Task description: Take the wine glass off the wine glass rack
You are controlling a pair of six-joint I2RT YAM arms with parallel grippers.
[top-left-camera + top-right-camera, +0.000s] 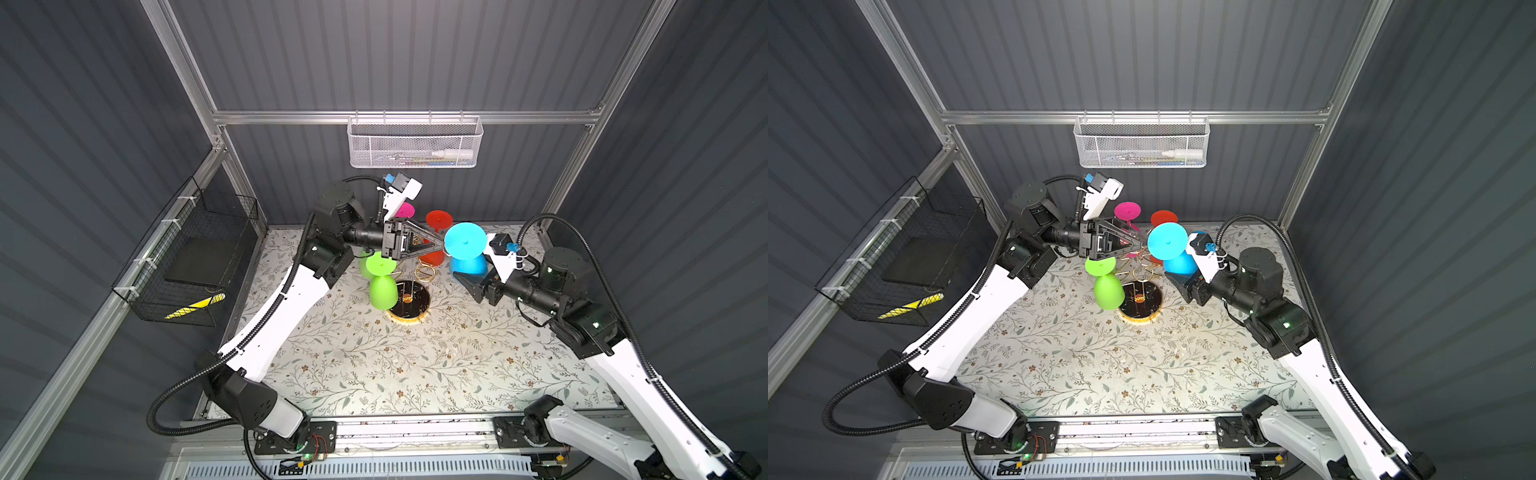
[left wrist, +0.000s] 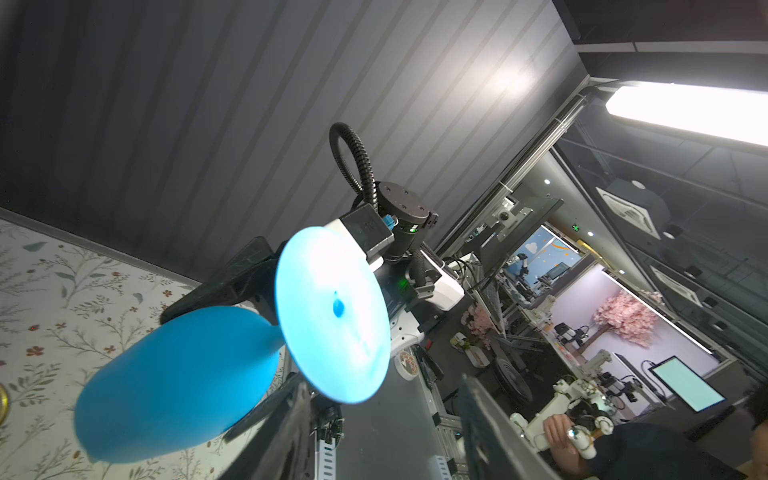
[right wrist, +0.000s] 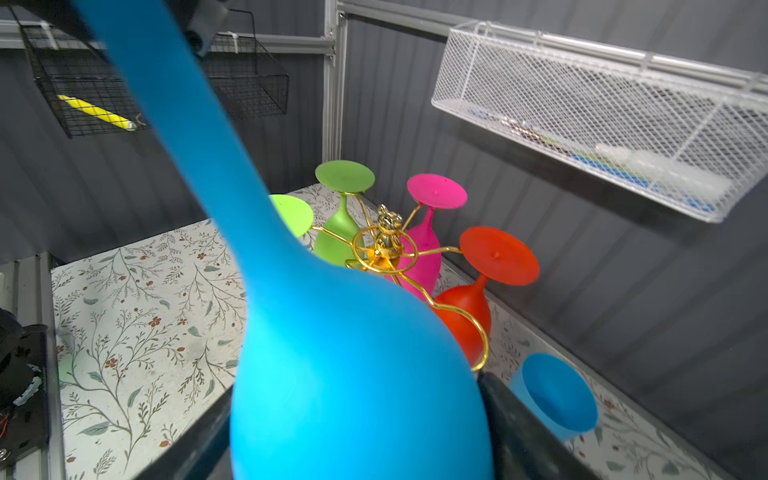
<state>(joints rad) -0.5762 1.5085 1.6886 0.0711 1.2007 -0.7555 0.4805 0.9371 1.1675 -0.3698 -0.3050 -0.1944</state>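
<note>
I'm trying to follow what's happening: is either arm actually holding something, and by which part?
The right gripper holds the blue wine glass by its bowl, foot up. The left gripper is open at the foot, gripping nothing.

The right gripper [image 3: 355, 395] sets one dark finger [image 3: 523, 432] against each side of the bowl of the blue wine glass [image 3: 332, 353]; the stem runs out of frame. Behind the bowl stands the wine glass rack [image 3: 388, 237], gold wire with a central ornament. A green glass [image 3: 344, 178], a lime glass [image 3: 293, 214], a pink glass [image 3: 436, 191] and a red glass [image 3: 498, 255] hang foot-up from its arms. One empty ring [image 3: 484, 341] lies just beside the bowl. A second blue glass [image 3: 552, 395] rests on the floral table cover [image 3: 137, 324]
</note>
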